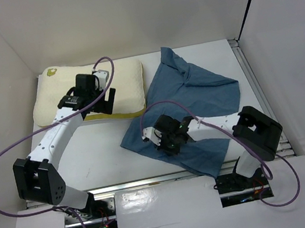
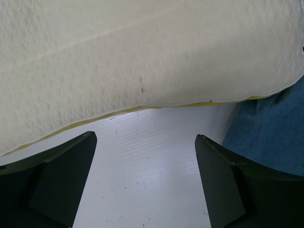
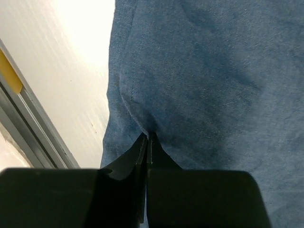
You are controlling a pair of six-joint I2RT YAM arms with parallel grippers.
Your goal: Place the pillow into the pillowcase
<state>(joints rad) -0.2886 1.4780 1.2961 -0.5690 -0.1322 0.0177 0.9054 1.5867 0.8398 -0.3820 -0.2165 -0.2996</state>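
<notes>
Closest to the near edge, right of centre: the right gripper [image 1: 166, 141] [image 3: 147, 141], low over the near-left part of the pillowcase [image 1: 199, 91] [image 3: 204, 71] [image 2: 270, 133]. Shut tight, its fingers [image 3: 128, 159] pressed together with no gap, a small ridge of blue cloth puckering straight into the tips, so pinched on the cloth, going by the wrist view. Just left of that grip, the cloth's edge, then bare white counter [image 1: 103, 152] [image 3: 71, 61] [image 2: 147, 142] and a grey rail [image 3: 33, 123] along the near edge. Beyond, the rest of the pillowcase: wrinkled and spread across the right half, reaching from close to the near edge up toward the far right corner, one bunched peak pointing at the far edge. Farther back, on the left half: the left gripper [image 1: 103, 103] [image 2: 145, 161], poised at the pillow's near long side. Wide open, its two dark fingers [image 2: 57, 180] well apart, only bare counter between them, nothing held. Just past the fingertips, the pillow [image 1: 125, 77] [image 2: 142, 52], cream and quilted, with a yellow seam [image 2: 71, 126] along its lower edge. Lying flat in the far left corner, long side along the far edge, a darker yellow mark [image 1: 51, 73] at its far left end. At its right end, the blue cloth just beside it — touching or not, impossible to tell.
</notes>
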